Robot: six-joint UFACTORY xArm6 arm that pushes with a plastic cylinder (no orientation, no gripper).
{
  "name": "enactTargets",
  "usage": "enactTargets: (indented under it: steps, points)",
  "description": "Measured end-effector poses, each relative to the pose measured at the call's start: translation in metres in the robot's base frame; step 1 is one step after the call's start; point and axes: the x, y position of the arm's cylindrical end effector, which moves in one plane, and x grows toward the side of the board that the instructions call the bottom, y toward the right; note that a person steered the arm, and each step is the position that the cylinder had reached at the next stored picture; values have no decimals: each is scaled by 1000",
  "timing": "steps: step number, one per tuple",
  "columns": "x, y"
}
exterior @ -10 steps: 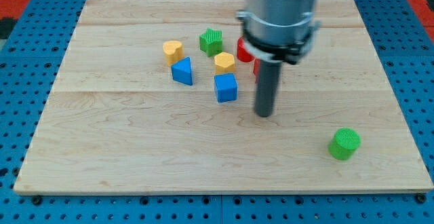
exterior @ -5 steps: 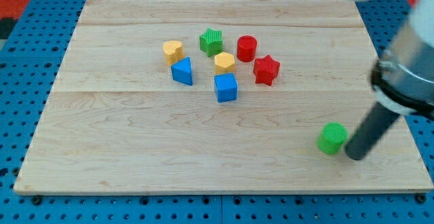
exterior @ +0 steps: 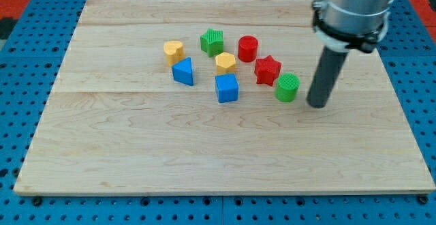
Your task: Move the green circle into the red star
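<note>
Camera view: one wooden desk (exterior: 204,157) with coloured blocks.
Claw: none on this arm, so no open or shut state to tell; only a dark rod.
Tip: my tip (exterior: 317,105) stands just to the view's right of the green circle (exterior: 287,87).
Green circle: beside the red star (exterior: 268,69), at its lower right, about touching.
Neighbours: red cylinder (exterior: 248,48), blue cube (exterior: 227,88).

green circle (exterior: 287,86), red star (exterior: 268,69), dark rod (exterior: 324,76)

one raised camera looks down at a slant on the whole wooden board (exterior: 136,150) from its near edge.
</note>
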Motion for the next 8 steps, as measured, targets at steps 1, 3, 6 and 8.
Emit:
enactTargets:
  steps: [1,3,6,8]
  points:
    - [-13,10]
    - [-3,-58]
    - [-28,-72]
    - [-41,-84]
